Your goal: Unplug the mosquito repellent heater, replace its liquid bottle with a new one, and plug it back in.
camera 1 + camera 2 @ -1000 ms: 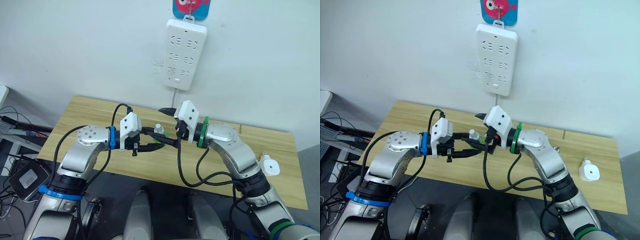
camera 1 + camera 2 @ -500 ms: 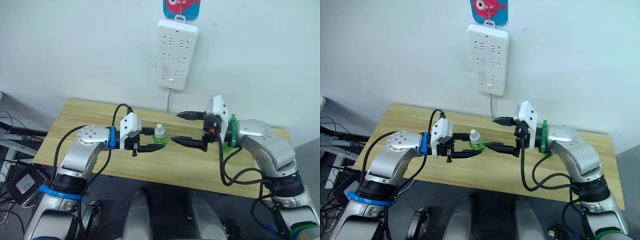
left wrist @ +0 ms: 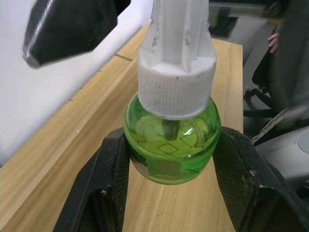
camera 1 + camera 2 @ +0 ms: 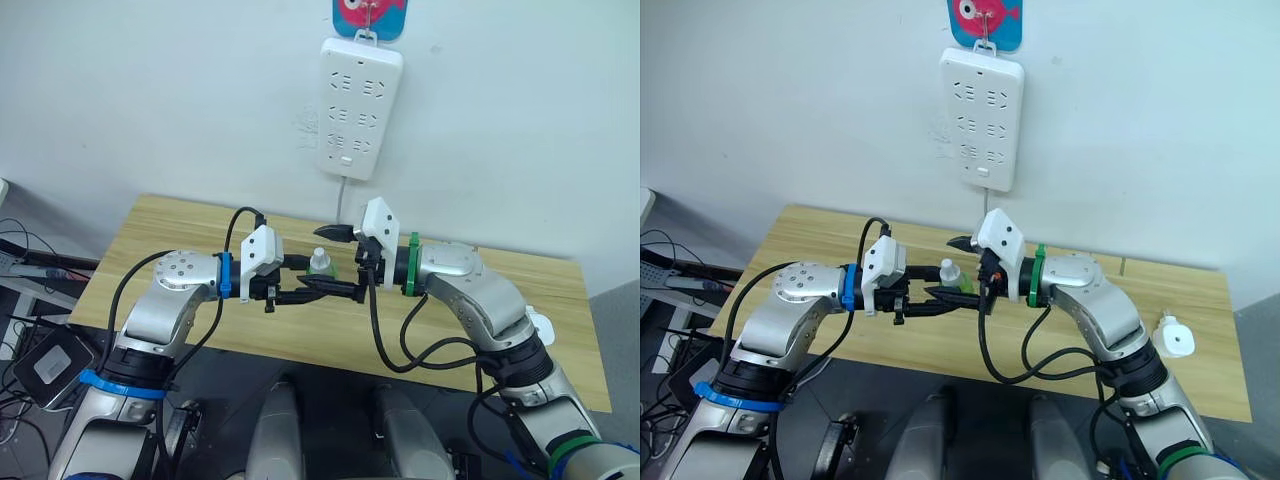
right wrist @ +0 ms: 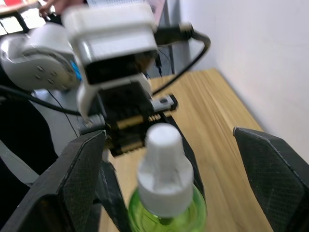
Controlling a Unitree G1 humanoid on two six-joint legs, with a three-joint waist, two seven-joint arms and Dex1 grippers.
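A small liquid bottle [image 3: 171, 145] with green liquid and a white cap hangs above the table's middle, upright, with my left gripper [image 4: 300, 279] shut on its round body. My right gripper [image 4: 326, 260] faces it from the other side. It is open, with one finger on either side of the bottle [image 5: 164, 203], and its black fingers [image 5: 82, 179] stand wide apart from it. The mosquito repellent heater [image 4: 1170, 338], a small white rounded unit, lies on the table near its right end, apart from both grippers.
A long white power strip [image 4: 360, 95] hangs on the wall above the wooden table [image 4: 180, 225], with its cord running down behind it. Cables and a grey box [image 4: 55, 365] lie on the floor at the left.
Half a second ago my right gripper already stood open beside the bottle; it has since moved left. The left gripper still holds the bottle in the same place.
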